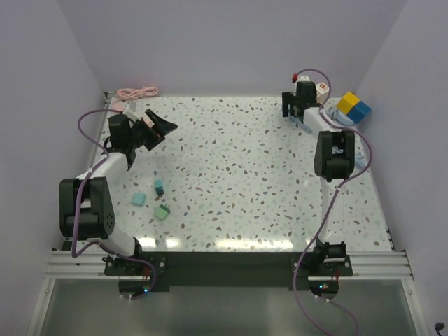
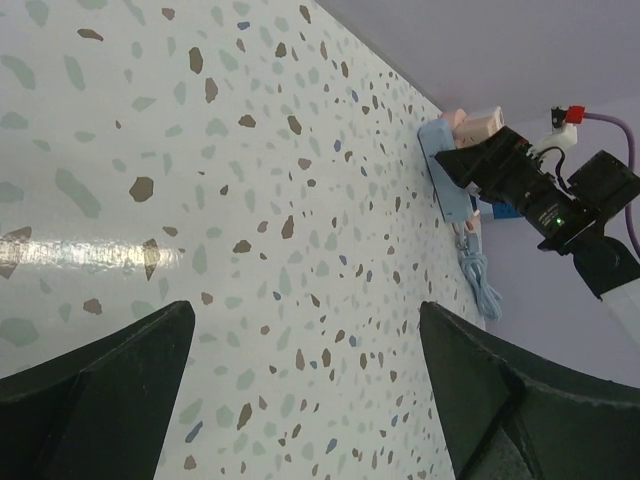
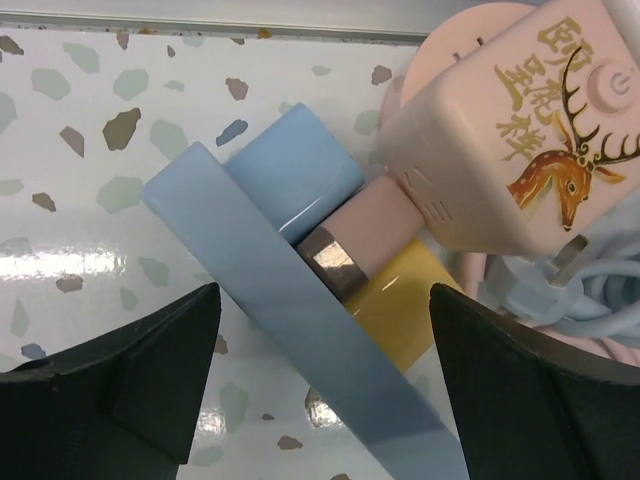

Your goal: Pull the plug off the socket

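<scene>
A long blue socket strip point(image 3: 290, 330) runs slantwise across the right wrist view. Against its far side sit a blue plug point(image 3: 295, 170), a pink plug point(image 3: 365, 235) with a shiny metal band, and a yellow plug point(image 3: 405, 300). My right gripper point(image 3: 323, 292) is open, its dark fingers either side of the strip and the pink plug, touching neither. The top view puts this gripper point(image 1: 301, 105) at the table's back right. My left gripper point(image 2: 305, 400) hangs open over bare table at the back left point(image 1: 157, 126), and its camera sees the strip point(image 2: 447, 175) from afar.
A pink adapter point(image 3: 510, 140) with a deer print lies beside the plugs, over a coiled pale blue cable point(image 2: 482, 282). Yellow and blue cubes point(image 1: 354, 106) sit at the back right corner. A pink cable point(image 1: 138, 92) lies back left. Small teal blocks point(image 1: 159, 203) are scattered near the left arm.
</scene>
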